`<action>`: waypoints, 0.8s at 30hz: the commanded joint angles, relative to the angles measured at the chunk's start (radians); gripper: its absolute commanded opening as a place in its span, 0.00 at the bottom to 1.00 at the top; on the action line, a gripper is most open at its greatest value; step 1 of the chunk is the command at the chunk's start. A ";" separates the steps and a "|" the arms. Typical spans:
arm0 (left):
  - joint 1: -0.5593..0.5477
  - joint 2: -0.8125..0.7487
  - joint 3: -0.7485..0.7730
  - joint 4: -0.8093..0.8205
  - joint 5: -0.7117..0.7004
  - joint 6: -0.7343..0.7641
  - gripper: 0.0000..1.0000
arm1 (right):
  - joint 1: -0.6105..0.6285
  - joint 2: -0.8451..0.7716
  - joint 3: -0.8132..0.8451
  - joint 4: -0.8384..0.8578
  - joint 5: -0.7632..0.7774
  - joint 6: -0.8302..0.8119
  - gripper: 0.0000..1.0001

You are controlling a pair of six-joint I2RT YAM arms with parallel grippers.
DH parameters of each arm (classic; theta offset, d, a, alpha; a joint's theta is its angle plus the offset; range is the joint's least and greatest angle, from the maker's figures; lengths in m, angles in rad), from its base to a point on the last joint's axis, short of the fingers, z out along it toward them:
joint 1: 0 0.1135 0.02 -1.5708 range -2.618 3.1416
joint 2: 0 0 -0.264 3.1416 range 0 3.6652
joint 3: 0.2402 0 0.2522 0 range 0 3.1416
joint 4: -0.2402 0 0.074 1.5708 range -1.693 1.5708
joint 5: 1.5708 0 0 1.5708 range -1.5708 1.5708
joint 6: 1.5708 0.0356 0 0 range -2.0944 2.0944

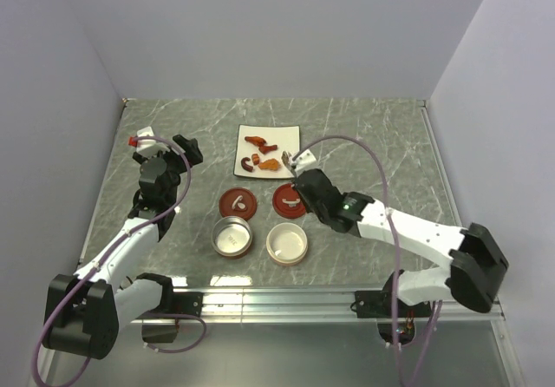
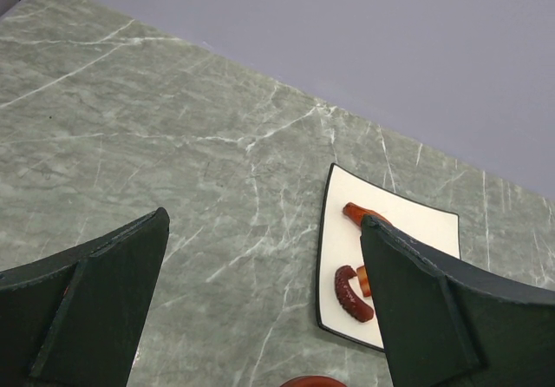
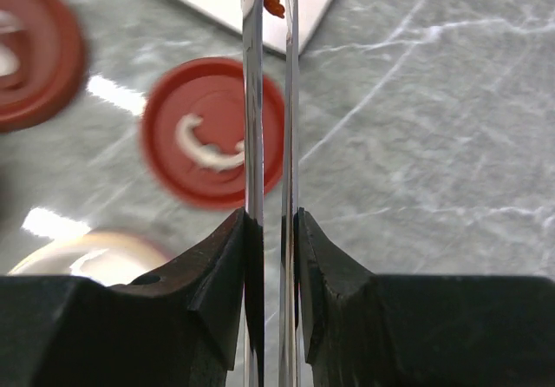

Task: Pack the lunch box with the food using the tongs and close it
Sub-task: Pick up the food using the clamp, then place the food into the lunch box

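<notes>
The food (image 1: 263, 153), several red, orange and brown morsels, lies on a white plate (image 1: 290, 134) at the back middle. My right gripper (image 1: 301, 177) (image 3: 271, 222) is shut on the tongs (image 3: 252, 101), pressing their two slim metal arms nearly together. The tong tips reach over the plate's near right corner, where an orange morsel (image 3: 274, 1) shows between them. The lunch box stands open as two round tins, a metal one (image 1: 232, 236) and a cream one (image 1: 287, 243). My left gripper (image 1: 167, 150) (image 2: 264, 222) hangs open and empty left of the plate (image 2: 395, 222).
Two red lids with white curved handles (image 1: 236, 201) (image 1: 289, 200) lie between the plate and the tins; one lid (image 3: 212, 131) sits just under the tongs. A dark red curved morsel (image 2: 351, 293) lies near the plate's left edge. Grey walls close in the table.
</notes>
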 commanded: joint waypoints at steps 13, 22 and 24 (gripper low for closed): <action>-0.005 -0.009 0.014 -0.004 0.003 0.003 0.99 | 0.387 -0.172 -0.030 -0.311 0.209 0.416 0.25; -0.003 0.006 0.020 -0.008 0.018 0.002 1.00 | 0.614 -0.280 -0.029 -0.535 0.306 0.675 0.25; -0.003 0.009 0.020 -0.010 0.018 0.000 0.99 | 0.658 -0.291 -0.025 -0.585 0.325 0.730 0.25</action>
